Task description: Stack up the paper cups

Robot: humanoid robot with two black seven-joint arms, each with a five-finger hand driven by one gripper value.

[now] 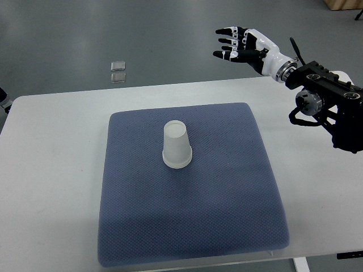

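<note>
A white paper cup (177, 145) stands upside down near the middle of a blue-grey mat (227, 187); whether it is one cup or a stack I cannot tell. My right hand (235, 43) is raised beyond the table's far right edge, well away from the cup, its fingers spread and empty. Its black forearm (326, 96) comes in from the right edge. At the far left edge, a small dark and white part (3, 102) shows, possibly the left arm.
The mat lies on a white table (51, 170). Two small clear squares (118, 71) lie on the grey floor behind the table. A tan box corner (343, 4) shows at the top right.
</note>
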